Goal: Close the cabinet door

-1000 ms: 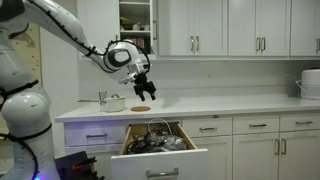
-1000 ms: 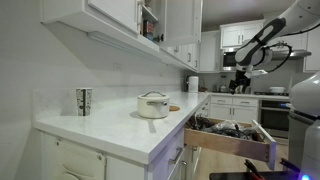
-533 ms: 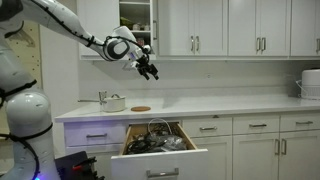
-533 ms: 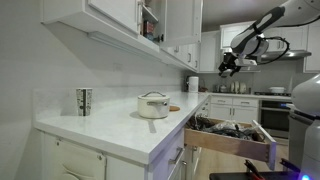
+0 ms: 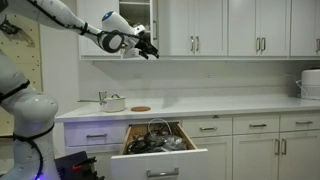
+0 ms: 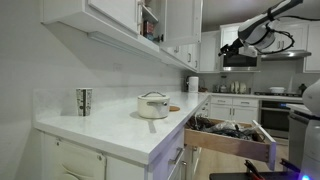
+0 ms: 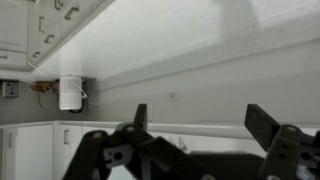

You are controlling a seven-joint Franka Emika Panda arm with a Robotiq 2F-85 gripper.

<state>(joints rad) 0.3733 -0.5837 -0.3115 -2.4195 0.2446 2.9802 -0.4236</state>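
Observation:
The cabinet door [image 5: 155, 18] of the upper cupboard stands open and is seen almost edge-on, with shelves of items showing beside it. In an exterior view it swings out from the row of wall cupboards [image 6: 172, 20]. My gripper [image 5: 148, 50] is open and empty, just below the bottom edge of the open cupboard, not touching the door. It also shows in an exterior view [image 6: 228, 47]. In the wrist view the two dark fingers [image 7: 200, 122] are spread apart with nothing between them, facing the white backsplash and the cupboard undersides.
A wide drawer [image 5: 160, 150] full of utensils stands pulled out below the counter [image 6: 235, 135]. A white pot [image 5: 113, 102] and a wooden coaster [image 5: 141, 108] sit on the counter. A patterned cup [image 6: 84, 101] stands near the wall. A white roll [image 7: 70, 93] is farther along.
My gripper has risen from just above the counter to the bottom edge of the upper cupboards, moving toward the open door. It stays open and empty.

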